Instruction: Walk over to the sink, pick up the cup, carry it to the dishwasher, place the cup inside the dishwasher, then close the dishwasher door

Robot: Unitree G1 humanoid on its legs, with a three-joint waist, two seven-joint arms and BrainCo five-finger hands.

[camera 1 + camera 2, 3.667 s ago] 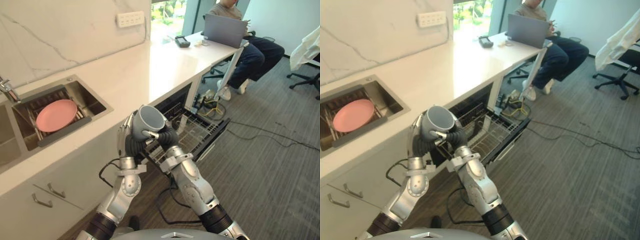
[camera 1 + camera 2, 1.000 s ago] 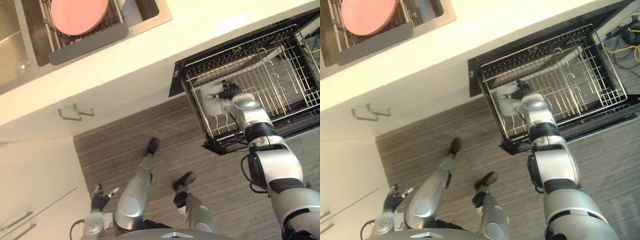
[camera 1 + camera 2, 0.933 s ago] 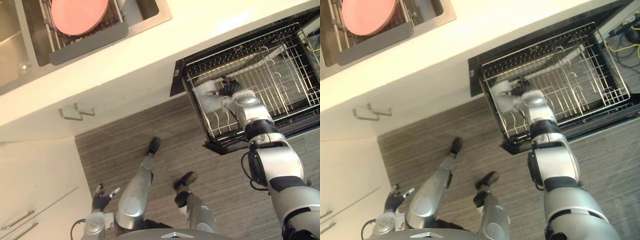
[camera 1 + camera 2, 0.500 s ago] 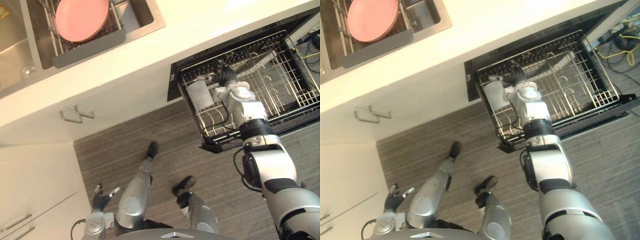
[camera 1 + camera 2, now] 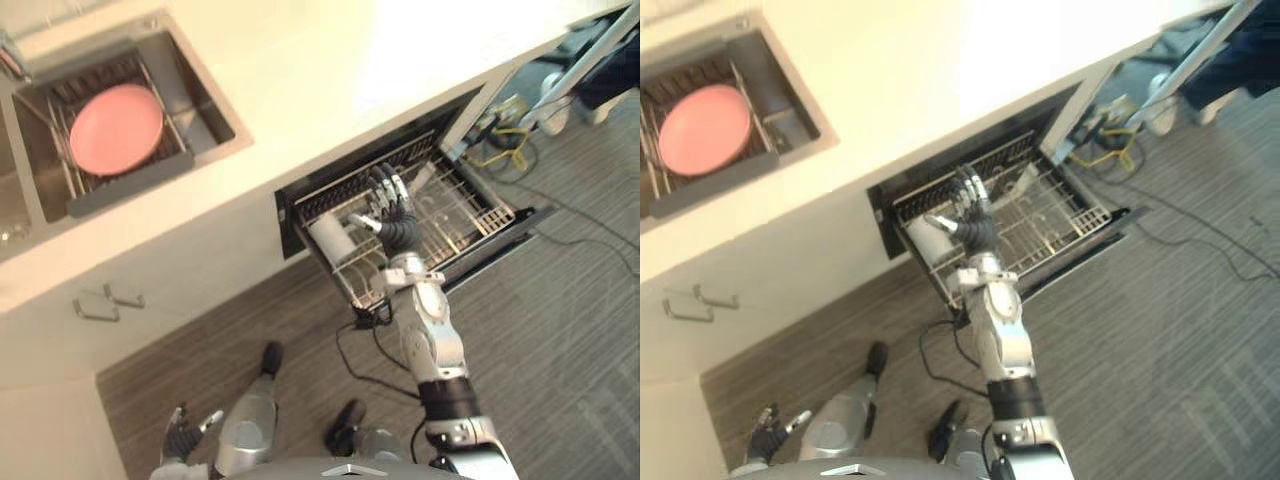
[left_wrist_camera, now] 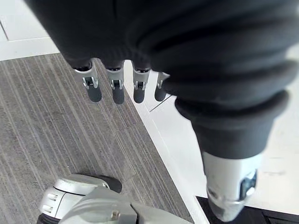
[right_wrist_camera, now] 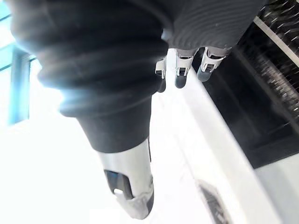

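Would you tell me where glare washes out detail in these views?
Left eye view: glare bleaches the countertop, though the pink plate in the sink is readable. Right wrist view: glare washes out the background beside the right hand. Left wrist view: the floor is evenly lit.

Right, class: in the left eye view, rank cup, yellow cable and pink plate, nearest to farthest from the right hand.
1. cup, in the rack beside the right hand
2. yellow cable, on the floor, right
3. pink plate, in the sink, far left
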